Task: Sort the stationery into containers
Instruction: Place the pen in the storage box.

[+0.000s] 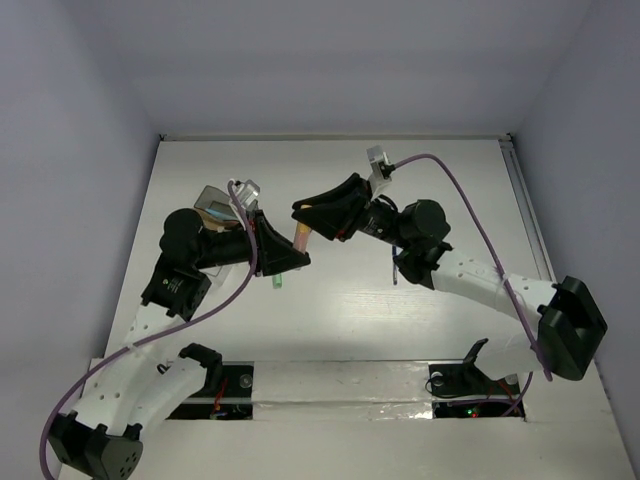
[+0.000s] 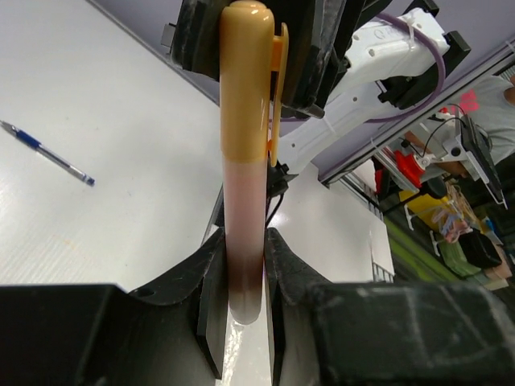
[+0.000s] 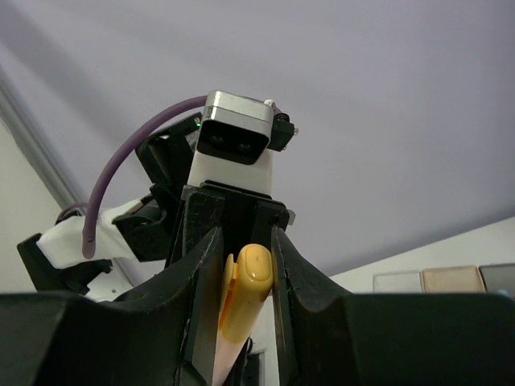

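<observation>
A peach highlighter (image 1: pixel 300 238) with an orange cap is held in the air between both grippers. My left gripper (image 1: pixel 294 260) is shut on its pale pink body end; in the left wrist view the body (image 2: pixel 244 161) runs up from my left gripper (image 2: pixel 245 249). My right gripper (image 1: pixel 306 212) is shut on the orange cap (image 3: pixel 245 293), which sits between the fingers of my right gripper (image 3: pixel 245 257). The containers (image 1: pixel 213 204), grey and tan, stand behind the left arm, partly hidden; they also show in the right wrist view (image 3: pixel 451 279).
A thin blue pen (image 2: pixel 48 153) lies on the white table, also seen in the left wrist view. A small green item (image 1: pixel 278 283) lies below the left gripper. Walls close the table at the back and sides.
</observation>
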Tool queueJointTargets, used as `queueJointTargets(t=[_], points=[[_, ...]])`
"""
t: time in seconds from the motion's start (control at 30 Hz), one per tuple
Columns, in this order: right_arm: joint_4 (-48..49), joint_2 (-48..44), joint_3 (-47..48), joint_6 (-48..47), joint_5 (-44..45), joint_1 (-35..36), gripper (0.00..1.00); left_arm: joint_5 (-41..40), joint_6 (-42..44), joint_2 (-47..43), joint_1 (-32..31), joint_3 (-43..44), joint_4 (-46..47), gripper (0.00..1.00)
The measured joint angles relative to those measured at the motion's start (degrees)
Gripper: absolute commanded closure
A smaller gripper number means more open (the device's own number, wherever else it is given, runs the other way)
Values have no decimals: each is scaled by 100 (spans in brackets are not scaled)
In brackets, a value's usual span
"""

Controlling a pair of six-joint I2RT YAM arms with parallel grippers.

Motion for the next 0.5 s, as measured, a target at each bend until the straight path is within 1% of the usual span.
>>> queueJointTargets(t=[0.17,0.27,0.37,0.43,0.47,0.5], points=[[-2,-26,-219,-11,181,-2,100,44,35,136,-4,0,-271,100],[-52,-55,-212,-26,254,-2,100,37,-9,162,-4,0,-238,100],[-321,-118,-2,-35,365,0,100,-68,-22,144,-4,-13,-98,100],[-496,-101,175,-17,391,0,100,-267,13,59,0,-83,0,91],[-575,-48,269,26,417,0,100,-452,55,2,4,-125,13,82],[-667,13,352,63,426,0,100,-505,68,-59,13,-173,9,79]])
